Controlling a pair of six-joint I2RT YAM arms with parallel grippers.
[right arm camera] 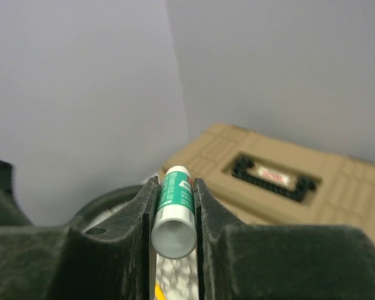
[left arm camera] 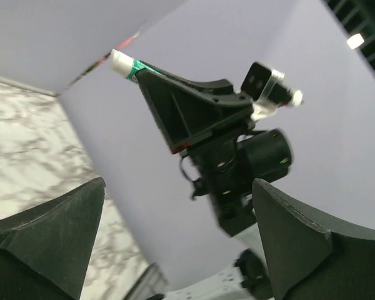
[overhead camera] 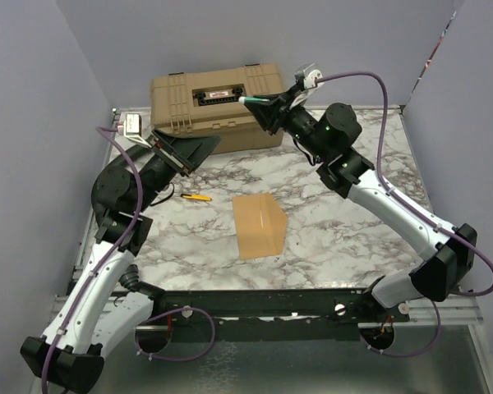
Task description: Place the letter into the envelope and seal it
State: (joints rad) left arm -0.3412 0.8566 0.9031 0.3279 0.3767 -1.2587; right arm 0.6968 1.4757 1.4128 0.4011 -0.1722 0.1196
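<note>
Just in front of the tan case [overhead camera: 218, 103], the right gripper [overhead camera: 269, 105] pinches a glue stick [right arm camera: 174, 206] aloft, and the left gripper [overhead camera: 189, 154] gapes wide, empty. The envelope [overhead camera: 259, 226] lies well nearer than the case with nothing holding it, so a glue stroke could drag it.

We record the top view overlooking the table [overhead camera: 353, 238] from behind, the left wrist view facing the right gripper [left arm camera: 145, 75], all sharing the glue stick [left arm camera: 122, 61].
</note>
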